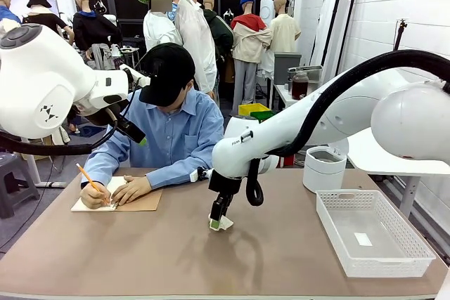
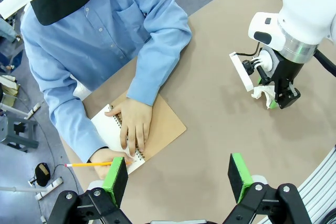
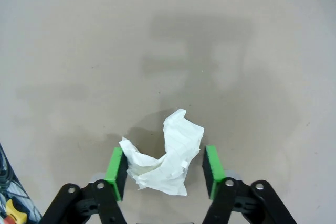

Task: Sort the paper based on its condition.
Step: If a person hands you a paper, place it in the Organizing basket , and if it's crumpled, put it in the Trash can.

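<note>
A crumpled white paper wad [image 3: 165, 161] lies on the brown table, just in front of the middle. My right gripper [image 3: 165, 170] stands over it with a green pad on each side. The left pad touches the paper and a small gap shows at the right pad. From the front the same gripper [image 1: 216, 221] points down at the wad [image 1: 226, 224]. The left wrist view shows that gripper [image 2: 275, 99] and the wad [image 2: 259, 93] farther off. My left gripper [image 2: 178, 179] hangs open and empty high above the table's left side [image 1: 138, 135].
A person in a blue shirt writes with a pencil [image 1: 90, 178] in a spiral notebook [image 1: 144, 203] at the far left. A white mesh basket [image 1: 415, 261] holding a small flat white piece [image 1: 363, 239] stands at the right. A white round bin [image 1: 324, 168] stands behind the basket.
</note>
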`<action>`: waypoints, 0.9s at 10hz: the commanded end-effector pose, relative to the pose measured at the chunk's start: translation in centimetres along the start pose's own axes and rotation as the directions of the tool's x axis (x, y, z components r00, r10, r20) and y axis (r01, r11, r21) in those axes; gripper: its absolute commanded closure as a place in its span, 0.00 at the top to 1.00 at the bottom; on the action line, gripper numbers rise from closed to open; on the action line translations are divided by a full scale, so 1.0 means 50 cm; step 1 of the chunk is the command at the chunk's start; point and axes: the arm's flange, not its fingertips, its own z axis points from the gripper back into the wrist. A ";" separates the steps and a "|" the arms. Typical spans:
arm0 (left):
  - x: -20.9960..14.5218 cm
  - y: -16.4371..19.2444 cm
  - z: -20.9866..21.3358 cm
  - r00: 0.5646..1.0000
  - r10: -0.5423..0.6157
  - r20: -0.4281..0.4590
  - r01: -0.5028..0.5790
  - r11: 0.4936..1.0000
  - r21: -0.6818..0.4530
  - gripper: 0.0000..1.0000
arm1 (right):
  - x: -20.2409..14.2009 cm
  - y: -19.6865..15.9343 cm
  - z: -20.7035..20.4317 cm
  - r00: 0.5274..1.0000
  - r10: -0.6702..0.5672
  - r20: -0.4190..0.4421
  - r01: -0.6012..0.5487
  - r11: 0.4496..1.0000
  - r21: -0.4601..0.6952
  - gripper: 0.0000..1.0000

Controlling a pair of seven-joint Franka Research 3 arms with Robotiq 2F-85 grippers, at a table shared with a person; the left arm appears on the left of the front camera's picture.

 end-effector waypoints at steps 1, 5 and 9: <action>-0.001 0.000 0.000 1.000 -0.003 0.001 0.003 1.000 0.001 1.00 | 0.011 -0.004 -0.001 1.000 0.009 -0.019 -0.009 1.000 0.006 0.28; -0.001 0.000 0.000 1.000 -0.003 0.001 0.003 1.000 0.001 1.00 | 0.015 0.002 0.005 1.000 0.010 -0.024 -0.010 1.000 0.008 0.00; -0.001 0.000 0.000 1.000 -0.003 0.001 0.003 1.000 0.001 1.00 | -0.001 0.001 0.128 0.992 -0.123 -0.005 0.122 0.990 -0.068 0.00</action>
